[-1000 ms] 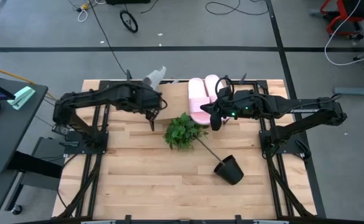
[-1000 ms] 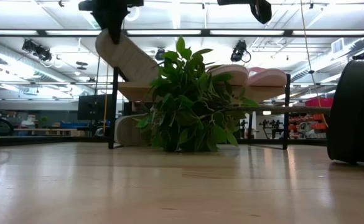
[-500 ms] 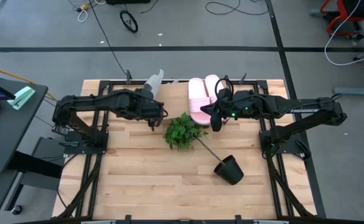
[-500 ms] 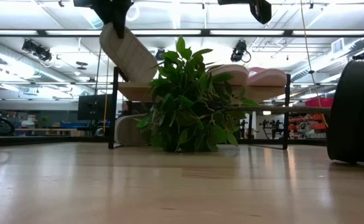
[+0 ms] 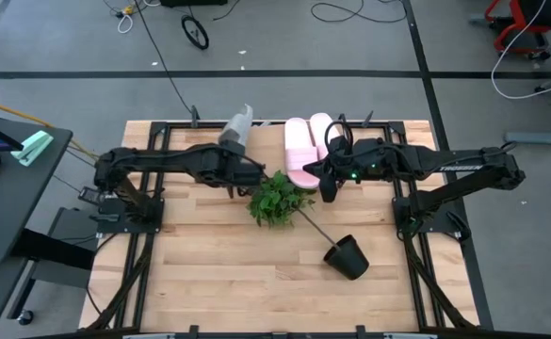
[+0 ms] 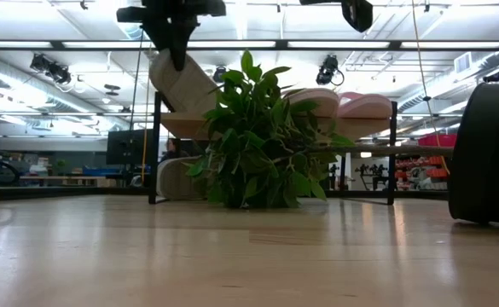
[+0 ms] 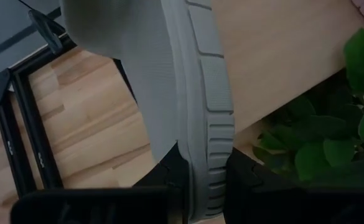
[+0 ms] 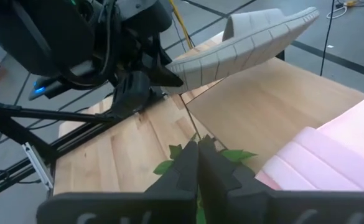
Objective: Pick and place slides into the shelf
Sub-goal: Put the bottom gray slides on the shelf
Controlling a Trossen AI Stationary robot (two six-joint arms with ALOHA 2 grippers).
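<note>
My left gripper [image 5: 246, 172] is shut on a light grey slide [image 5: 237, 127], carried above the left end of the shelf [image 6: 364, 150]. From the right wrist view that slide [image 8: 250, 43] hangs over the shelf's plank top [image 8: 275, 93]. Two pale pink slides [image 5: 308, 149] lie side by side on the plank. A second grey slide [image 6: 175, 178] lies under the shelf, on the table. My right gripper [image 5: 327, 188] hovers shut at the near edge of the pink slides, over the plant. My left gripper pinches the grey slide's sole between its two fingers at the end away from the strap [image 7: 199, 180], one finger [image 7: 169, 177] on each face. The fingers come from above. The slide is lifted clear and tilted, reaching from the fingers toward the table's far edge.
A green leafy plant [image 5: 275, 198] lies on the table in front of the shelf, its stem running to a tipped black pot [image 5: 348, 256]. In the low view the plant [image 6: 262, 145] hides the shelf's middle. Bare tabletop [image 5: 209, 273] spreads toward the near edge.
My left gripper has moved toward the table's right, closer to the plant and the shelf, still shut on the grey slide. The slide has travelled with it, a little further right over the shelf's left end. My right arm has kept still.
</note>
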